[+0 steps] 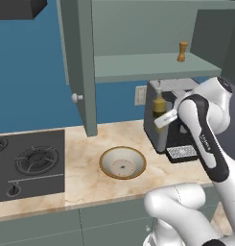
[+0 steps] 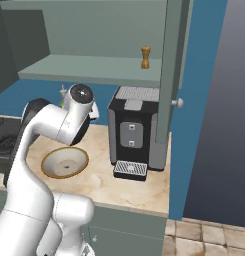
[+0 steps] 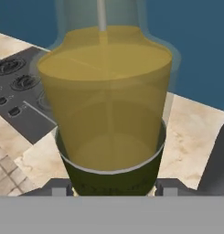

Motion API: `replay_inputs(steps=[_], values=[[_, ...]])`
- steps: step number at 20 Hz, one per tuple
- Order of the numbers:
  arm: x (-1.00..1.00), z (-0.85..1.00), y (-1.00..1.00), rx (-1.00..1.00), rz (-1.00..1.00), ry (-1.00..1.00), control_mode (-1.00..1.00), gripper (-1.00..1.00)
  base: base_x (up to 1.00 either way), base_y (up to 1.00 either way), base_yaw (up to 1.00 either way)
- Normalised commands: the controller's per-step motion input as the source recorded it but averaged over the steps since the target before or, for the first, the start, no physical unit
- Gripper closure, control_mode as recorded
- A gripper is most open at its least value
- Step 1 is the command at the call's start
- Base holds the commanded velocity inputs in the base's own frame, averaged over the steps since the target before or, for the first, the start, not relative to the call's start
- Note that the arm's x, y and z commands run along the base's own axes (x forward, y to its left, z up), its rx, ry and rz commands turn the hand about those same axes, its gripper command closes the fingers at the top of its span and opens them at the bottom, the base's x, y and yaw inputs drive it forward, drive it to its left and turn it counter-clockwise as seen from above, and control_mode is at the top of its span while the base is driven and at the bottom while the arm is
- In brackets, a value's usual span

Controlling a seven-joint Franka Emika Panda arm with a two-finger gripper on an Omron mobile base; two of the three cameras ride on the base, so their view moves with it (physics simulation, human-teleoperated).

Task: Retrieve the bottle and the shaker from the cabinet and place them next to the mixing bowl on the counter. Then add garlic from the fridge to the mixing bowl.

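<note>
A clear bottle (image 3: 106, 105) of yellow liquid with a dark base fills the hand view, and my gripper (image 3: 111, 187) is shut on its base. In the left base view the bottle (image 1: 158, 105) hangs above the counter, in front of the coffee machine and right of the mixing bowl, with my gripper (image 1: 165, 118) beside it. The tan-rimmed mixing bowl (image 1: 123, 162) (image 2: 65, 162) sits empty on the counter. A small brown shaker (image 1: 182, 52) (image 2: 145, 57) stands upright on the open cabinet's shelf. The fridge and garlic are out of view.
A dark coffee machine (image 1: 169, 137) (image 2: 134, 132) stands on the marble counter (image 1: 85, 180) right of the bowl. The stove (image 1: 28, 163) lies to the left. The open cabinet doors (image 1: 80, 62) (image 2: 171, 70) hang down on either side of the shelf.
</note>
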Motion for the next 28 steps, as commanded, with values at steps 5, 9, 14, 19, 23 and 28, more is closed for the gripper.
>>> replay_inputs(steps=[5, 9, 14, 19, 23, 28], values=[[0.00, -0.65, -0.02, 0.00, 0.06, -0.11, -1.00, 1.00, 0.00, 0.00, 0.00], [0.03, -0.61, -0.12, 0.03, 0.10, -0.17, -1.00, 1.00, 0.00, 0.00, 0.00], [0.12, -0.45, -0.16, 0.06, 0.31, -0.06, -1.00, 1.00, 0.00, 0.00, 0.00], [0.01, -0.28, -0.15, 0.03, 0.29, 0.00, -1.00, 1.00, 0.00, 0.00, 0.00], [0.10, 0.00, -0.48, 0.00, 0.05, 0.00, -1.00, 1.00, 0.00, 0.00, 0.00], [0.10, -0.14, -0.12, 0.00, 0.00, 0.00, -1.00, 1.00, 0.00, 0.00, 0.00]])
